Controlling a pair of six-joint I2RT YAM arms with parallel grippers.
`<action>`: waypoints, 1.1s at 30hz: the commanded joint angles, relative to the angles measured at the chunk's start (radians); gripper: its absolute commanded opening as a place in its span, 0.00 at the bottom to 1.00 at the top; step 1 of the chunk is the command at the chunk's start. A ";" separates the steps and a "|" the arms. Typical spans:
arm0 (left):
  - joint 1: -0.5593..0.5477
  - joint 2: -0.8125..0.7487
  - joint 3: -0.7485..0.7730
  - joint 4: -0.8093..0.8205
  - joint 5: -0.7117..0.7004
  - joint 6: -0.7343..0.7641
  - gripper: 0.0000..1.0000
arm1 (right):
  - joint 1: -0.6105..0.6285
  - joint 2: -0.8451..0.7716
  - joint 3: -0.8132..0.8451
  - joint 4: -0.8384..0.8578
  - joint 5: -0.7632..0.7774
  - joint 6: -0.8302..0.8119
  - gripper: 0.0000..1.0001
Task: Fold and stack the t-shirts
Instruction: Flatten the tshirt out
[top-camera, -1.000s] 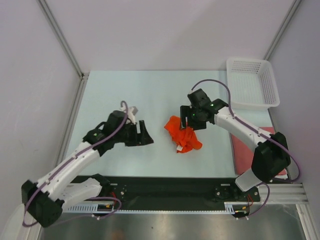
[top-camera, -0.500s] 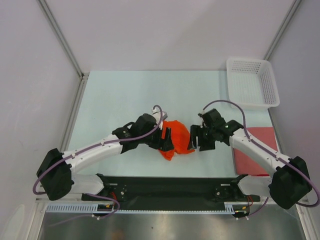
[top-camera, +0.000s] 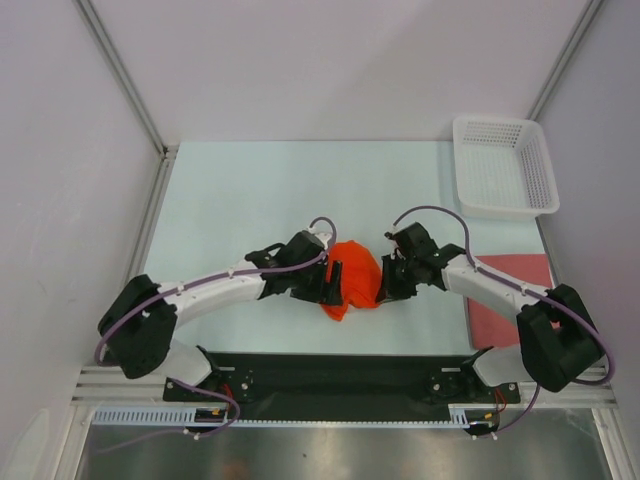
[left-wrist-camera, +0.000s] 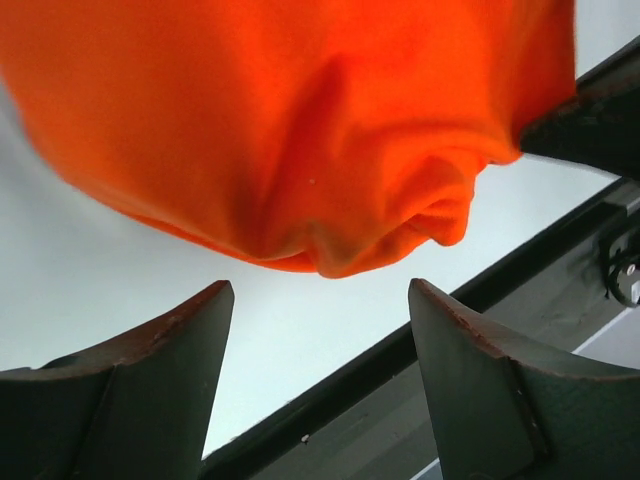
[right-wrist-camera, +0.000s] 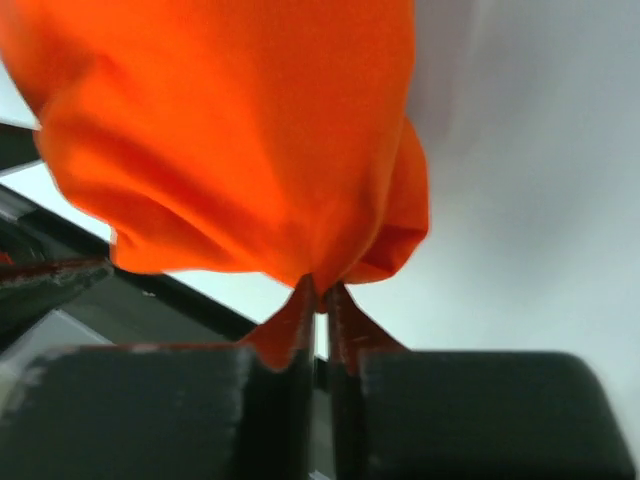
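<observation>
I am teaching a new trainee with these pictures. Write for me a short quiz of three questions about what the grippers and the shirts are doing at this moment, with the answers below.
1. Which gripper pinches the orange t-shirt?
2. True or false: the left gripper is shut on cloth.
3. Where does the brick-red t-shirt lie?
A. On top of the orange t-shirt
B. Flat near the right edge of the table
C. In the left gripper

Key
1. The right gripper; its tips are closed on a fold.
2. False: it is open, with the cloth just ahead of its tips.
3. B
</observation>
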 joint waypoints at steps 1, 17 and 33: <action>0.027 -0.108 0.038 -0.018 -0.083 -0.025 0.77 | -0.027 0.027 0.089 0.013 0.050 -0.048 0.00; 0.199 -0.596 0.070 -0.265 -0.357 -0.064 0.75 | -0.040 0.008 0.920 -0.429 -0.017 -0.227 0.00; 0.208 -0.695 0.043 -0.431 -0.279 -0.101 0.78 | 0.059 0.243 0.636 -0.240 -0.154 -0.105 0.72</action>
